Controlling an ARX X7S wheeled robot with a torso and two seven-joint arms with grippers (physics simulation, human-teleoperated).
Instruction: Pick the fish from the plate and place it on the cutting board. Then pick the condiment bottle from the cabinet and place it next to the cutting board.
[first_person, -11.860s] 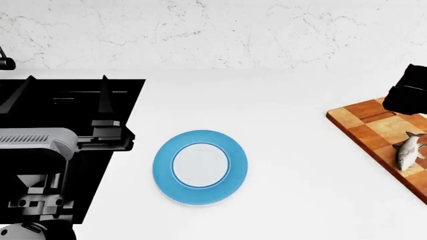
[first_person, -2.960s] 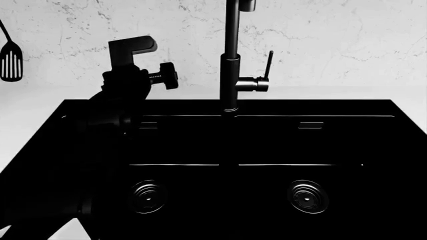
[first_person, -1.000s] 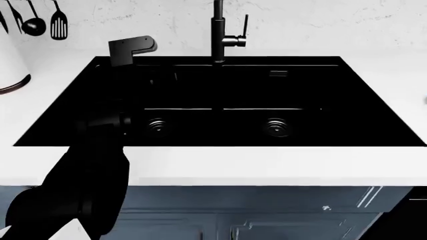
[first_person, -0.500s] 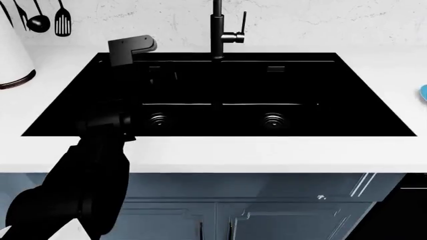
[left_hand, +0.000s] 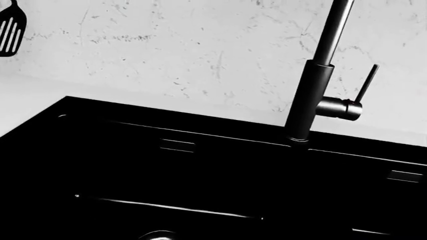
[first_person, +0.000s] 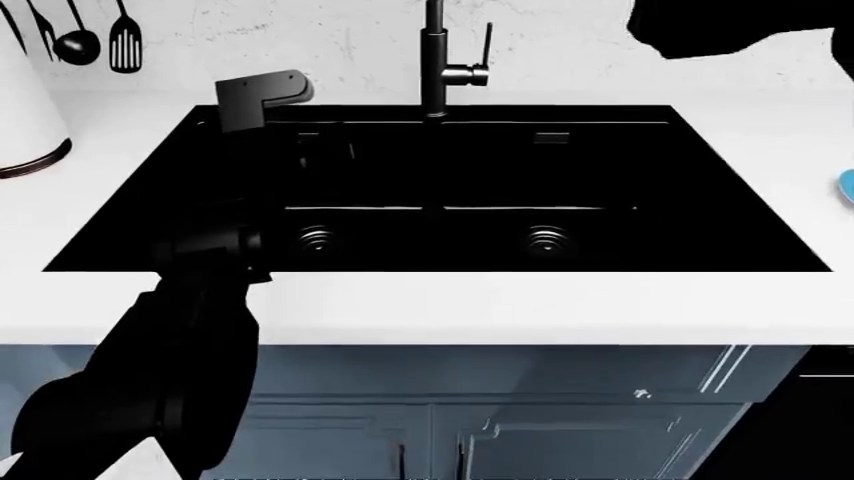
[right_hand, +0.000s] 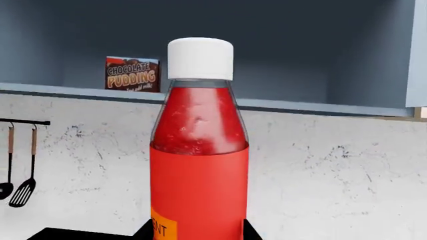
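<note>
- Close in front of the right wrist camera stands the condiment bottle (right_hand: 199, 165), filling the middle of that view. It is upright: its long axis runs vertically, with the white cap (right_hand: 200, 58) pointing straight up and the red body below it.
- An orange-yellow label (right_hand: 163, 229) with dark lettering shows low on the bottle, cut off by the picture's edge.
- Dark shapes sit on either side of the bottle's base; they look like the right gripper's fingers, but I cannot tell whether they are clamped on the bottle.
- Behind the bottle is an open cabinet (right_hand: 313, 55) with a chocolate pudding box (right_hand: 133, 74) on its shelf, beside the bottle's cap. Below the shelf is a marbled white wall (right_hand: 333, 170).
- Two utensils (right_hand: 19, 170) hang from a rail on that wall, well to the side of the bottle.
- From the head camera, the black sink (first_person: 427, 190) is the main landmark. A black faucet (first_person: 438, 60) rises at its back edge.
- The left arm (first_person: 174, 380) reaches up over the sink's left side; its gripper's state cannot be made out.
- A dark part of the right arm (first_person: 721, 25) is high above the sink's right back corner.
- A sliver of the plate (first_person: 846, 185) shows on the white counter, right of the sink.
- The left wrist camera shows only the sink, faucet and a hanging spatula (left_hand: 11, 30).
</note>
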